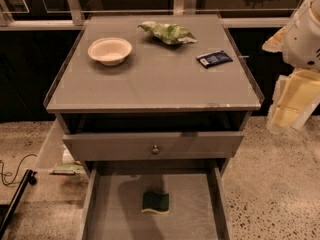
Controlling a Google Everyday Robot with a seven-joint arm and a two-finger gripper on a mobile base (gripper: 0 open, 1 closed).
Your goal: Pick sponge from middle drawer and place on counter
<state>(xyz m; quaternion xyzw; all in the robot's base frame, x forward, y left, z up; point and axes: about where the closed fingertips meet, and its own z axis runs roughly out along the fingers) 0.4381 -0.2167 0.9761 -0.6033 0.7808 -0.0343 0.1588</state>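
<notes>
Reach not yet begun: the small green-and-yellow sponge [155, 202] lies in the open shallow grey middle drawer [197, 206], so the pale gripper [292, 101], hanging right of the grey tabletop [155, 81] fully open, must next descend over the sponge.

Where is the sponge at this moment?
In the camera view, the sponge lies mid-floor in the open middle drawer, below the counter. The pincer hangs far right, beside that counter.

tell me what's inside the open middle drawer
Only the sponge lies on the drawer floor; its back is hidden under the drawer front above. The end effector hangs beside the counter.
</notes>
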